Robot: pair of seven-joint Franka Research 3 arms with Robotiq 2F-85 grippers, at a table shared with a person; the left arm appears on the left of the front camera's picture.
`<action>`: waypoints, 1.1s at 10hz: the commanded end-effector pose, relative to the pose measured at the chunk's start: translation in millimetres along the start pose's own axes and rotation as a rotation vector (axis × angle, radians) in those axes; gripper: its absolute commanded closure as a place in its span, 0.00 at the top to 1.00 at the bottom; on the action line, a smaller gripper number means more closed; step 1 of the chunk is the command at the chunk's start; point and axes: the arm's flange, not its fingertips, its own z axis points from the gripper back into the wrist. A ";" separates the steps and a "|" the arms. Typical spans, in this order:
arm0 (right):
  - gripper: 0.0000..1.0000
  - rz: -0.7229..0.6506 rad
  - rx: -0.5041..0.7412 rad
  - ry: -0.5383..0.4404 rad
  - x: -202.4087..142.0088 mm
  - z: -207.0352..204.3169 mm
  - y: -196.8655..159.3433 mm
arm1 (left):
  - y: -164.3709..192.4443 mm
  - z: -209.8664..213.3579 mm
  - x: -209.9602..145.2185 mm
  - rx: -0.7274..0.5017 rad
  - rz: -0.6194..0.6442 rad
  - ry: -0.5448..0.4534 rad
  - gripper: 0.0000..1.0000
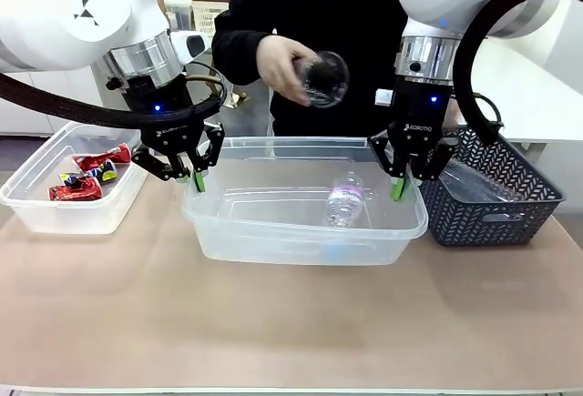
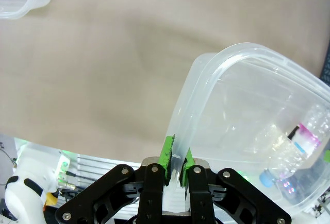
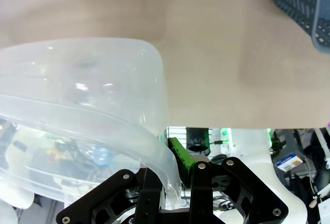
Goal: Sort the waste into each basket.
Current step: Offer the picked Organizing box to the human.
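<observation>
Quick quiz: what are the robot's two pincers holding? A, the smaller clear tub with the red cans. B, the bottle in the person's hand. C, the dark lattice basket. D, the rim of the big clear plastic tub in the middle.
D: the left pincer and the right pincer are each shut on an end rim of the large clear plastic rectangular tub, with a clear plastic bottle lying inside.
</observation>
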 end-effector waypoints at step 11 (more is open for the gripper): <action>0.00 0.021 -0.006 0.016 -4.6 1.4 2.0 | 1.7 2.7 3.1 -0.013 0.036 -0.022 0.00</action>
